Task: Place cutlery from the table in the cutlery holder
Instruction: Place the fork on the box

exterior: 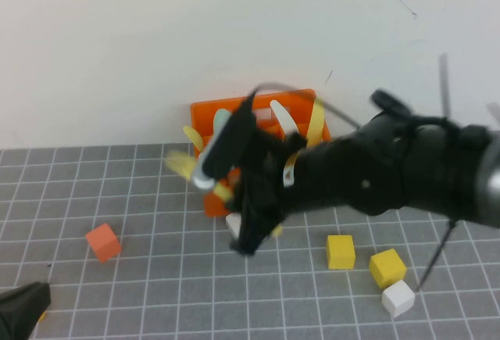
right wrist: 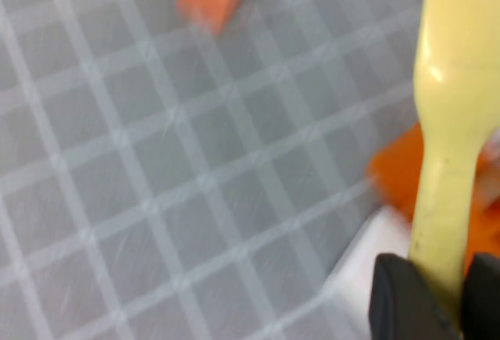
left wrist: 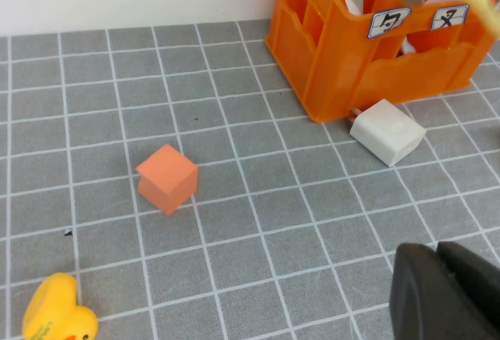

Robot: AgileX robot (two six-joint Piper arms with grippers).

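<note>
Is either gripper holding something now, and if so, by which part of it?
The right gripper, in front of the orange cutlery holder, holds the yellow fork by its handle. The left gripper, low over the table's near left, is shut and holds nothing.

An orange cube (exterior: 103, 242) lies alone on the left. Two yellow cubes (exterior: 341, 251) (exterior: 387, 266) and a white cube (exterior: 398, 298) are near each other on the right. A yellow toy (left wrist: 58, 318), maybe a duck, is near the front edge.

cutlery holder (exterior: 209, 117) at table (exterior: 141, 277) rear; white block (left wrist: 387, 130) touching its front; orange cube (exterior: 103, 242) front-left; three blocks (exterior: 373, 271) front-right.
</note>
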